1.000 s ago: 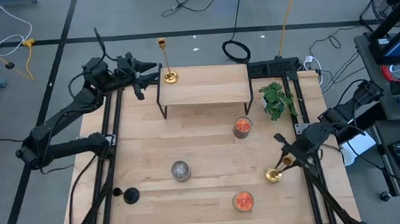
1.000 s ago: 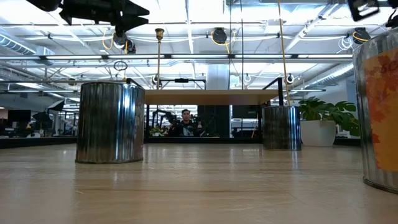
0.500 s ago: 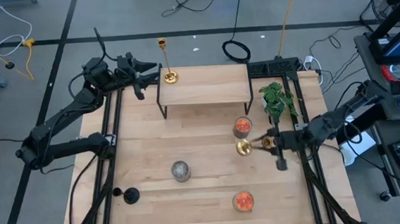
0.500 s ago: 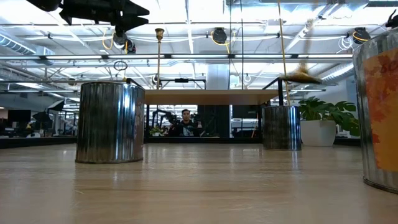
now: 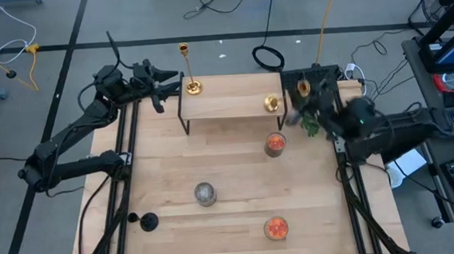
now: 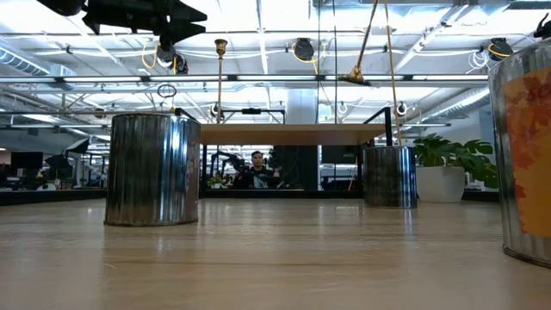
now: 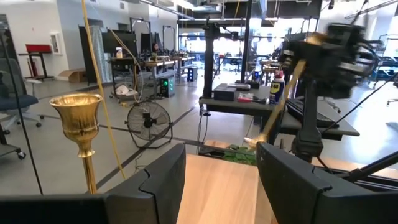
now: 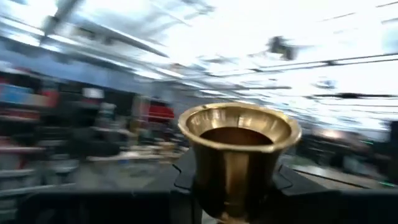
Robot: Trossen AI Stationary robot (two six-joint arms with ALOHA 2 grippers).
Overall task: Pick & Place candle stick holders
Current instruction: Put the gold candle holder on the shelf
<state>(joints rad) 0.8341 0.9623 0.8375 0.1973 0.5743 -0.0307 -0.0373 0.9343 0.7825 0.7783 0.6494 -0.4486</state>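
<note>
Right tool (image 5: 311, 97): closed on a gold candlestick (image 5: 272, 102), held tilted above the right end of the small raised shelf (image 5: 233, 102).
Left tool (image 7: 217, 180): fingers apart, holding nothing, just beside the second gold candlestick (image 5: 193, 86) standing at the shelf's left end.
Grey glass cup (image 5: 205, 194), two orange glass cups (image 5: 275, 144): on the surface (image 5: 166, 171).

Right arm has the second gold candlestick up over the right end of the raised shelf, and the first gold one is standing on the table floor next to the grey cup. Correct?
Not quite. The first gold candlestick stands on the raised shelf's left end, not on the table beside the grey cup; the high view shows this. The rest holds: the right gripper holds the second gold candlestick over the shelf's right end.
</note>
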